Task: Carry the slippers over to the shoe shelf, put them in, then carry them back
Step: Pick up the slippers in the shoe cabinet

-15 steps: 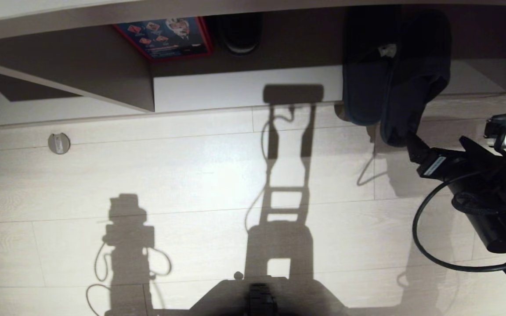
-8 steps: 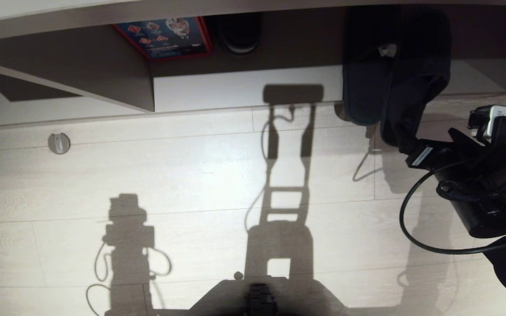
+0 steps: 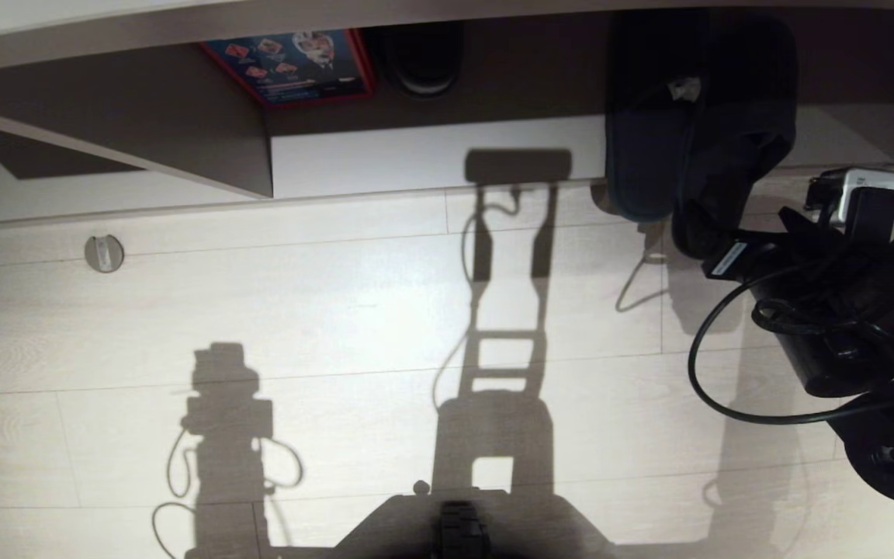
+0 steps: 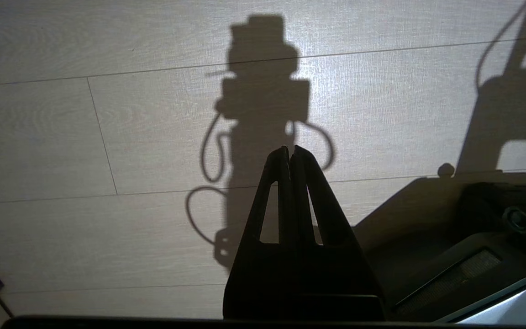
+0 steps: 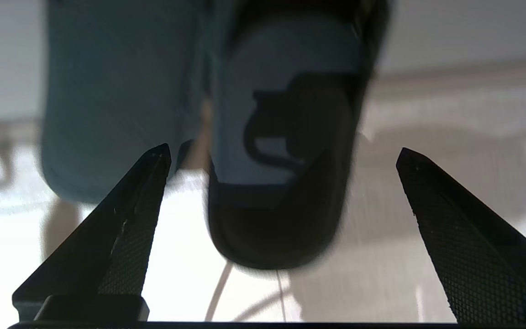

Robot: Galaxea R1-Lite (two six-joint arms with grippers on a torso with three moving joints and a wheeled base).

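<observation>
Nearest the robot, its own base is casting a broad shadow across the pale plank floor. The left end effector is hanging over bare floor beside the base, its two dark fingers pressed together at the tips and gripping nothing. Farther out on the robot's right, the right arm is reaching in from the edge of the head view, trailing a looping black cable. The right end effector is standing with its fingers spread wide apart, holding nothing. In the right wrist view the heel end of the nearer slipper is sitting in the gap between the fingers, with neither finger touching it. In the head view the tip of that end effector is appearing right at the heel of the same slipper; whether it is making contact cannot be told. The slippers are lying side by side, toes pointing into the shoe shelf and heels overhanging its pale base board onto the floor. Left of them, a slanted divider panel is splitting the shelf. At the back, a red-edged blue box and a small black rounded object are sitting in shadow. A small round metal disc is lying on the floor to the left.
</observation>
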